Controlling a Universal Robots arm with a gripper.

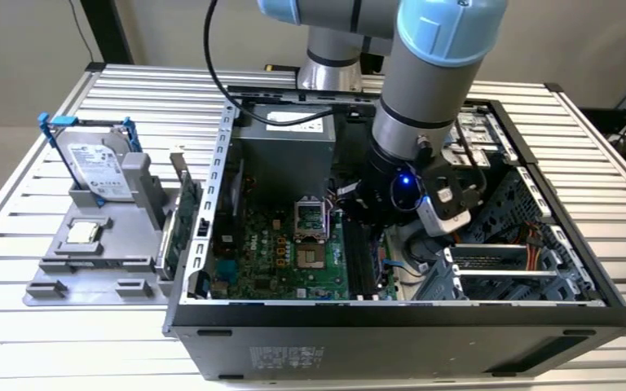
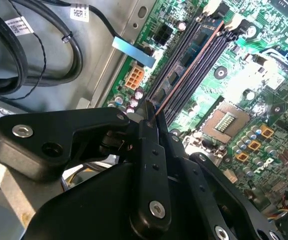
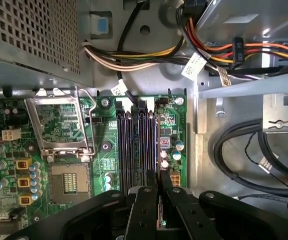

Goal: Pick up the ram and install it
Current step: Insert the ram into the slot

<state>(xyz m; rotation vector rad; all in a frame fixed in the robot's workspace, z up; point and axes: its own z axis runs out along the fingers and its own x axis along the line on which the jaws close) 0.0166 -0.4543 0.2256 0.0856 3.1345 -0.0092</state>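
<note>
The ram (image 2: 196, 47) is a thin stick standing on edge in one of the motherboard's black slots (image 3: 129, 145), in line with them. The ram (image 3: 157, 150) is seen edge-on in the first wrist view. My gripper (image 2: 151, 117) is shut on the stick's middle, one black finger on each flat side. In the first wrist view the gripper (image 3: 158, 182) pinches that same part. In the exterior view the gripper (image 1: 365, 244) reaches down into the open computer case (image 1: 400, 314), over the slots beside the green motherboard (image 1: 280, 261).
An open CPU socket (image 3: 69, 182) and its raised metal frame (image 3: 59, 120) lie beside the slots. Cable bundles (image 3: 134, 55) and the power supply (image 1: 286, 155) crowd the far end. A grey stand (image 1: 85, 277) outside the case holds a hard drive (image 1: 95, 167) and a green card (image 1: 188, 220).
</note>
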